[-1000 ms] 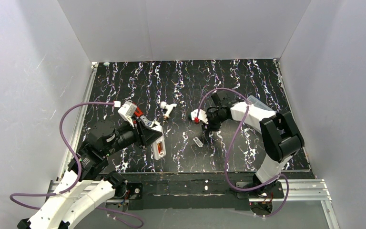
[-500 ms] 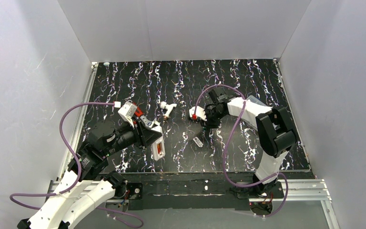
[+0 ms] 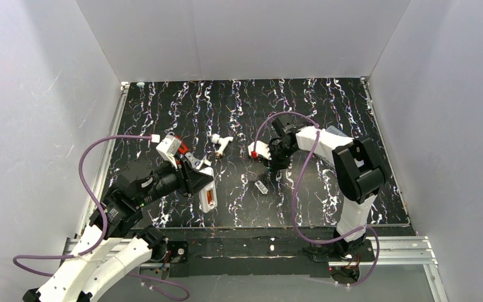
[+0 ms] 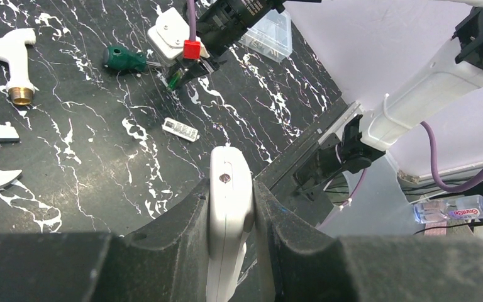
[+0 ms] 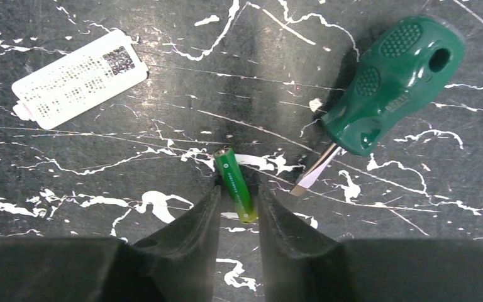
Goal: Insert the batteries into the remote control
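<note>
Left gripper (image 4: 232, 190): pressed together on the remote control (image 4: 226, 167); a dark finger sits tight against each long side; the hold is above the near-left part of the table (image 3: 327, 107).
Remote control: slim white bar, standing on edge between the left fingers in the left wrist view; from the top camera a red-orange patch (image 3: 208, 200) shows in its upturned face; too small to tell what it is.
Right gripper (image 5: 238, 192): lowered to the table near its middle; fingers (image 5: 195, 226) narrowly parted with the battery (image 5: 233, 179) between them; I cannot tell whether the pads press it.
Battery: slender green cylinder with a yellowish near end; lies slightly tilted in the gap between the right fingertips, on the table.
Screwdriver (image 5: 390, 82): green handle, flat tip pointing toward the battery; lies just beside the right fingers, not touching them.
Cover plate (image 5: 78, 78): small flat white piece with printed text; lies flat on the table, apart from the battery.
Clear box (image 4: 269, 34): on the table beyond the right arm.
White pipe fitting (image 3: 221, 145): on the table between the two arms.
</note>
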